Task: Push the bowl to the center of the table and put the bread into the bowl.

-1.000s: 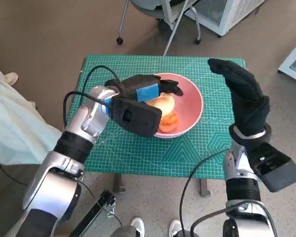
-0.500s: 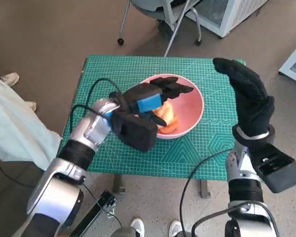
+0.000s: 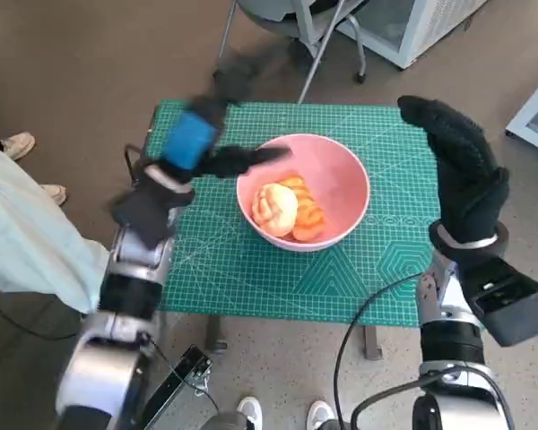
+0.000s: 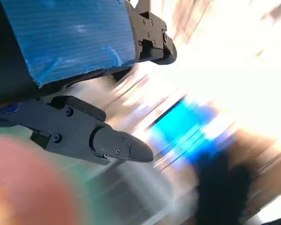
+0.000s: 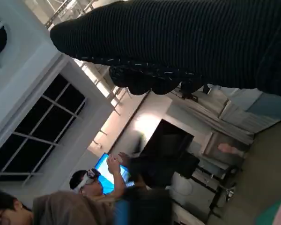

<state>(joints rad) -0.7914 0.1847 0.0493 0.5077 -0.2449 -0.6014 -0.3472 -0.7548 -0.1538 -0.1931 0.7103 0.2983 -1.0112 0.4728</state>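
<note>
The pink bowl (image 3: 344, 176) stands near the middle of the green mat table (image 3: 251, 278). In it lie a pale round bread (image 3: 274, 206) and orange pieces (image 3: 308, 220). My left hand (image 3: 197, 148), blurred by motion, hangs over the table's left part just outside the bowl's rim; its fingers (image 4: 112, 145) are spread and hold nothing. The bowl shows as a pink blur (image 4: 23, 187) in the left wrist view. My right hand (image 3: 457, 175) stands upright and flat to the right of the bowl, apart from it, with nothing in it; its glove (image 5: 178, 42) covers the top part of the right wrist view.
A chair's legs (image 3: 305, 36) and a white unit (image 3: 412, 27) stand beyond the table's far edge. A person's pale-clothed leg (image 3: 18, 242) is at the left, and shoes (image 3: 251, 410) show below the near edge. A person wearing a headset (image 5: 89, 180) appears in the right wrist view.
My left hand has let go of the bread, lifted out of the bowl and swung left past its rim. The bread now lies uncovered in the bowl. The right hand barely moved.
</note>
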